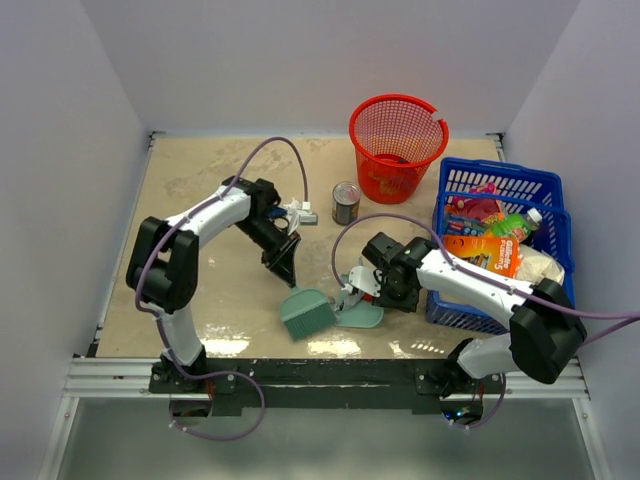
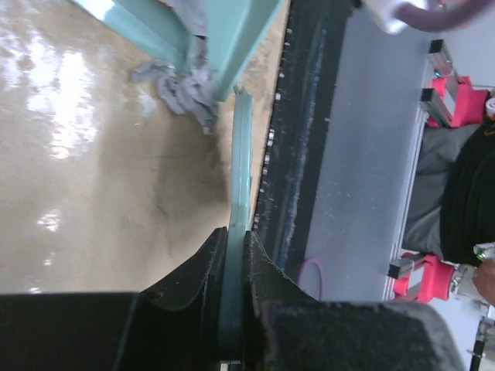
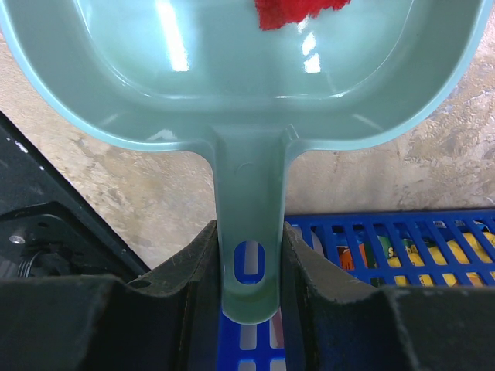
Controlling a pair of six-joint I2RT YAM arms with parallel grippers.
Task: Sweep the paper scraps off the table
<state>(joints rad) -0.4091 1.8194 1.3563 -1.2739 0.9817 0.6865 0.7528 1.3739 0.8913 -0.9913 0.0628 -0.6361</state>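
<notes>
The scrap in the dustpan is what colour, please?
Red; the scrap shows best in the right wrist view.

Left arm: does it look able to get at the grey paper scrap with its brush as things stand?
Probably yes. The left gripper is shut on the brush, whose head end sits against the grey paper scrap on the table; nothing shows between them.

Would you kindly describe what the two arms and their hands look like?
Both the left arm and right arm have white links joined by bulky black joints. A lilac cable loops along each. The left hand and right hand are black, with matte wedge-shaped fingers.
</notes>
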